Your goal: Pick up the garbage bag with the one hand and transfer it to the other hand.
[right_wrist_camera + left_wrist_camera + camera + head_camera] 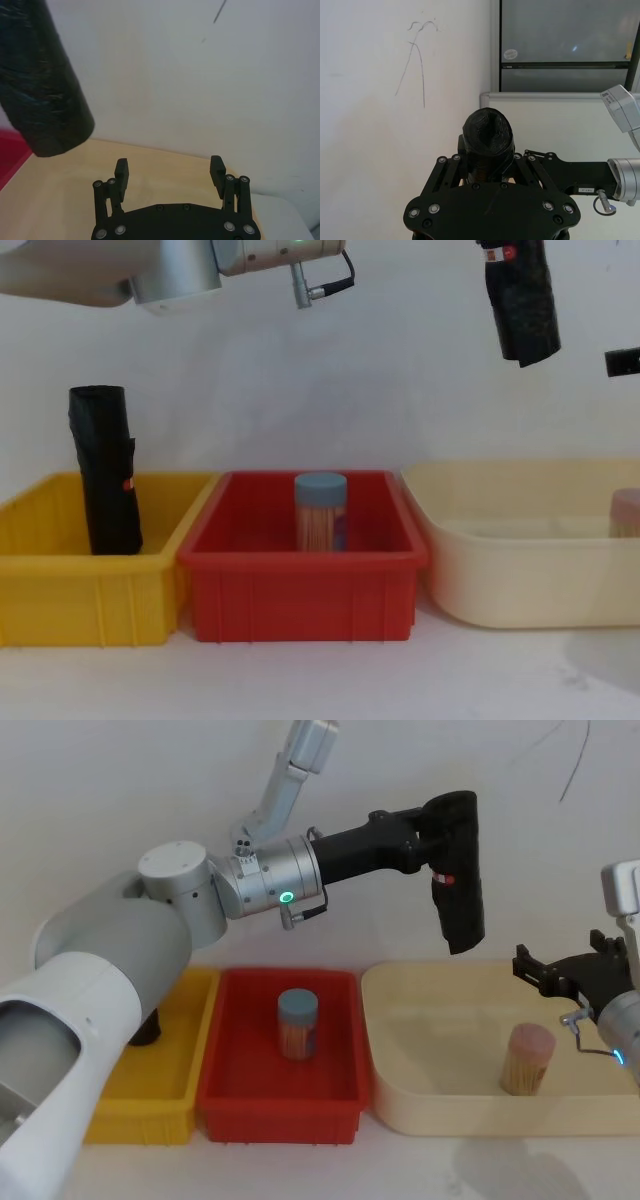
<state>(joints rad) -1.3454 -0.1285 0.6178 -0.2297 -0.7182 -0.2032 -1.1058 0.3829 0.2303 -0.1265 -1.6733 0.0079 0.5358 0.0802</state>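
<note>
Grips the garbage bag (462, 880) near its upper end with the left gripper (440, 828), fingers closed on it. Holds it nearly upright in the air, high above the left part of the cream tub (395, 1090). Presents the right gripper (548, 975) spread wide and empty over the tub's right side, lower than the bag and apart from it

I note black garbage bag (460, 895), red-white label (447, 878); yellow bin (172, 1072), red bin (250, 1065), cream tub (430, 1065); blue lid (297, 1004), pink lid (531, 1040).
</note>
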